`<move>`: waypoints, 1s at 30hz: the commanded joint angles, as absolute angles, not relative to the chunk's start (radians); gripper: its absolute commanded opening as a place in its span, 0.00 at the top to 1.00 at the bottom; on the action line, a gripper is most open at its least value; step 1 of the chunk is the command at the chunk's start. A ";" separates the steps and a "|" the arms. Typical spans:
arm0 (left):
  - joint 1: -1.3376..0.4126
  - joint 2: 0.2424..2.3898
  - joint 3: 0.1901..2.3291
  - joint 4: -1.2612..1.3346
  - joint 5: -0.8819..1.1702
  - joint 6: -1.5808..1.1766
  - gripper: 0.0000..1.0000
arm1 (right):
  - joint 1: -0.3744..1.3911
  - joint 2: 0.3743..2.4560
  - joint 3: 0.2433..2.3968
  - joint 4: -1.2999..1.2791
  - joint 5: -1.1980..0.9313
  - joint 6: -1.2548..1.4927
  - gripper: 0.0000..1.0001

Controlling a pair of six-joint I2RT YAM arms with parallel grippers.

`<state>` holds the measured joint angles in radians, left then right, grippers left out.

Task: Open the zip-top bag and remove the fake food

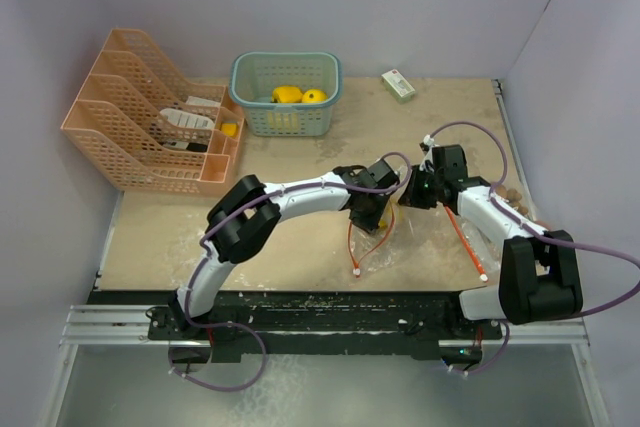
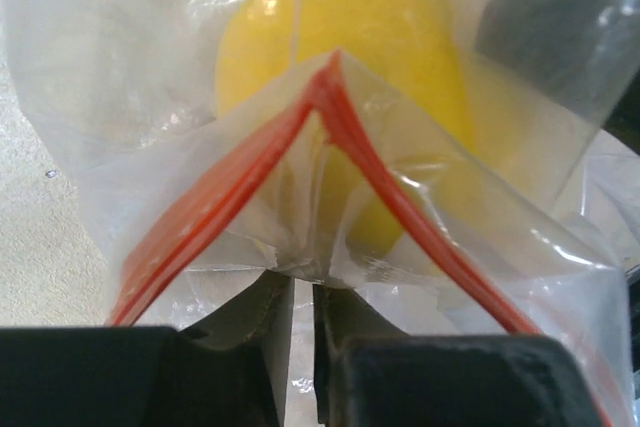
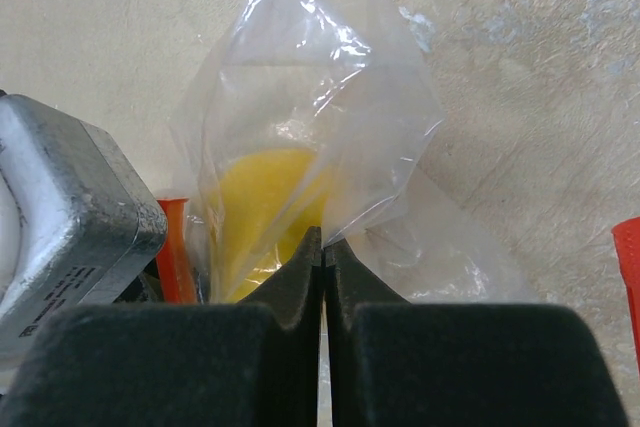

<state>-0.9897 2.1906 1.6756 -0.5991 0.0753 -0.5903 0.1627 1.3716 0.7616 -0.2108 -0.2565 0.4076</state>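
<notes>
Mid-frame, zip-top bag (image 2: 430, 217) with yellow fake food (image 2: 350, 17), pinched in clenched left claw (image 2: 303, 292) and right claw (image 3: 323, 247).

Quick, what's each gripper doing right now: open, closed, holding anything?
Left gripper: closed, pinching the edge of the zip-top bag.
Right gripper: closed, pinching the clear film of the same bag.

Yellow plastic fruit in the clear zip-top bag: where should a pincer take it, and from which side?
Across its rounded middle, coming in from the red zip strip end once the mouth is parted. The yellow plastic fruit is smooth, glossy and domed, so an off-centre pinch would likely slip off. Elsewhere the clear zip-top bag film covers it.
</notes>
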 commanded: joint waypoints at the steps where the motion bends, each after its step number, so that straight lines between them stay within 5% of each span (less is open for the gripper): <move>1: -0.990 2.158 1.678 -0.606 0.025 -0.598 0.90 | 0.169 1.359 0.746 -0.211 -0.290 0.404 1.00; 4: -0.991 2.137 1.667 -0.596 0.038 -0.601 1.00 | 0.169 1.362 0.746 -0.209 -0.291 0.403 1.00; 28: -0.905 1.875 1.464 -0.498 0.025 -0.625 1.00 | 0.170 1.361 0.743 -0.210 -0.294 0.403 1.00; 30: -0.915 1.893 1.478 -0.484 0.057 -0.587 0.94 | 0.169 1.361 0.744 -0.209 -0.295 0.402 1.00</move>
<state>-0.9020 1.9106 1.4704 -0.5365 0.0292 -0.6189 0.1635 1.3716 0.7460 -0.2077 -0.2794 0.4080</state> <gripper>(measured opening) 0.014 0.005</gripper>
